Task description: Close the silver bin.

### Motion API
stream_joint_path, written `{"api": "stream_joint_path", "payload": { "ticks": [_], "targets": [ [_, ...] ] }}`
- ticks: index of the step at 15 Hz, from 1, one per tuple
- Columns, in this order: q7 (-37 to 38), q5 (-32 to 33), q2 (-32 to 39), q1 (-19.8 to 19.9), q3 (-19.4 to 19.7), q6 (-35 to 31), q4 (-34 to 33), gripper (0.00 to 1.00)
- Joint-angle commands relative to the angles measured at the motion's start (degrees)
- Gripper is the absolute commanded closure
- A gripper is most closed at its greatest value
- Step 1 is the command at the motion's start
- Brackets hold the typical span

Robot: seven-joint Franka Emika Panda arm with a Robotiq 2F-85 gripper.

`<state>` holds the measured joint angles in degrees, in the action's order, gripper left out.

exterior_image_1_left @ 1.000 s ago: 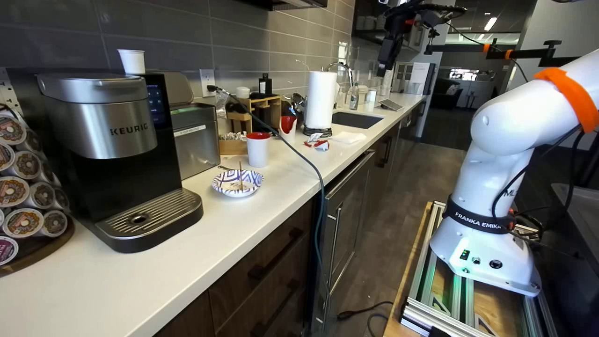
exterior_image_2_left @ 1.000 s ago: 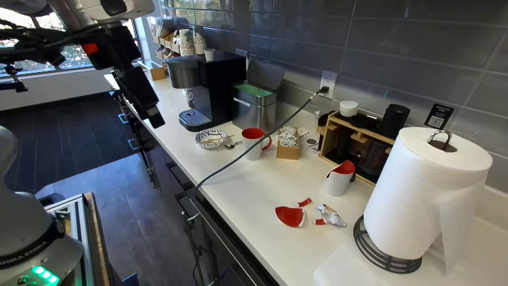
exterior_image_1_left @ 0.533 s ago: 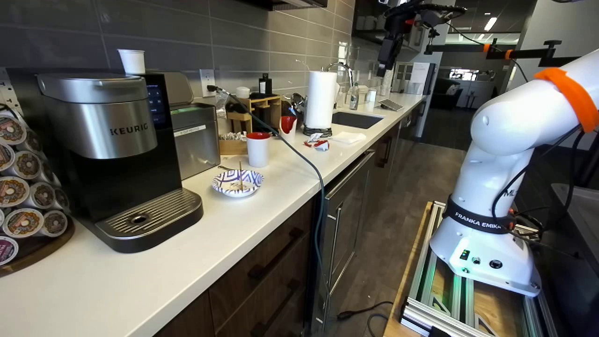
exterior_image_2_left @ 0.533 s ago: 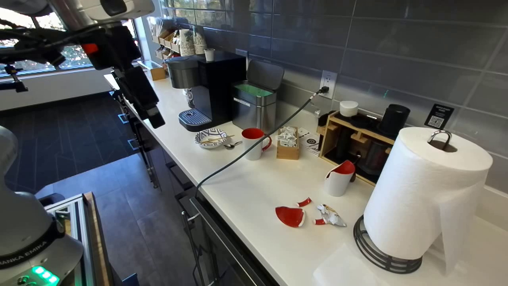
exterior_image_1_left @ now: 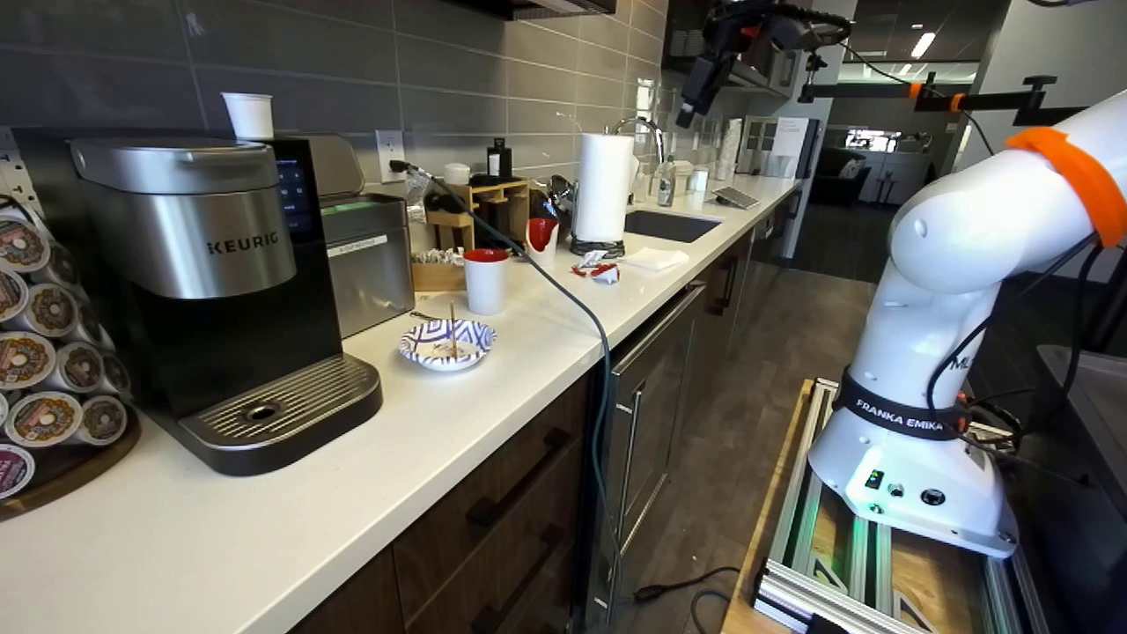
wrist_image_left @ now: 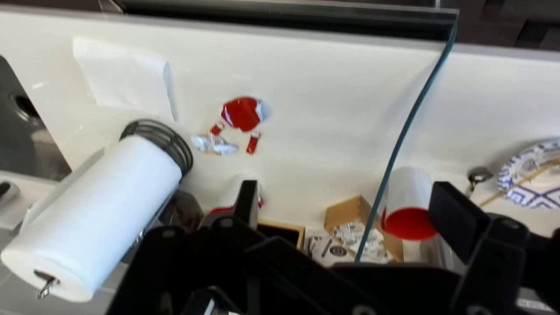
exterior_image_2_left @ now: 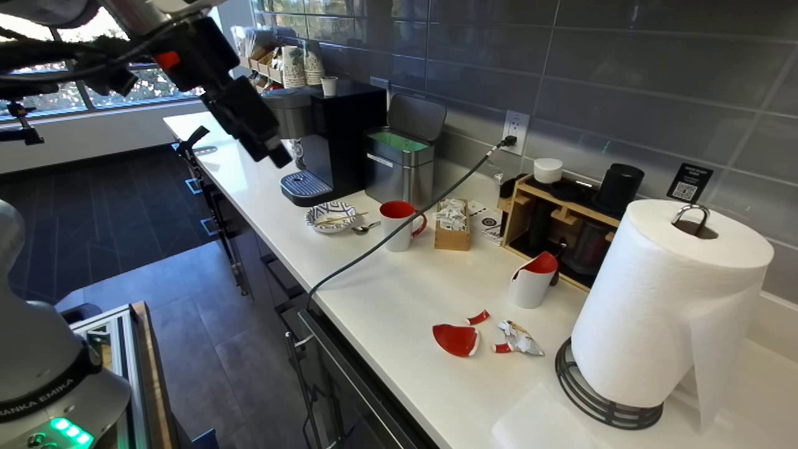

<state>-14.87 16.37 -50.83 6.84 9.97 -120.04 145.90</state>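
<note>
My gripper [wrist_image_left: 345,188] stands parted, empty; a low swing toward the silver bin [exterior_image_2_left: 399,169] could snag the cord [wrist_image_left: 399,143] ahead of me.

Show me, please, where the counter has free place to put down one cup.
One bare patch lies before the coffee machine, beside the coffee pods; another between the cord and the red shards. It is crowded around the silver bin: coffee machine, red-lined mug and packet box stand close.

Both exterior views along the same counter [exterior_image_1_left: 423,414] from opposite directions, wrist view downward onto it.
</note>
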Motion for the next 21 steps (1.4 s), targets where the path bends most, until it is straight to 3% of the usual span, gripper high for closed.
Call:
{"api": "stream_joint_path", "payload": {
  "ticks": [1,5,8,11,14,15,17,21],
  "targets": [
    [0.1,-4.3,4.0,-4.8,2.2,-14.0,0.4,0.0],
    [-6.8,-11.8,10.1,-11.9,8.3,-31.3,0.0,0.0],
    [-17.5,-18.9,13.9,-22.3,17.0,-39.5,-1.5,0.0],
    [-29.4,-25.4,14.0,-35.0,27.2,-40.5,-3.7,0.0],
    [-40.1,-31.9,12.9,-47.2,37.2,-37.2,-8.0,0.0],
    [-35.0,-29.2,14.1,-39.8,31.1,-39.9,-5.0,0.0],
    [-38.4,-30.9,14.0,-45.2,35.6,-39.3,-6.9,0.0],
    [-38.8,-31.2,13.9,-46.2,36.2,-39.2,-7.6,0.0]
  ]
}}
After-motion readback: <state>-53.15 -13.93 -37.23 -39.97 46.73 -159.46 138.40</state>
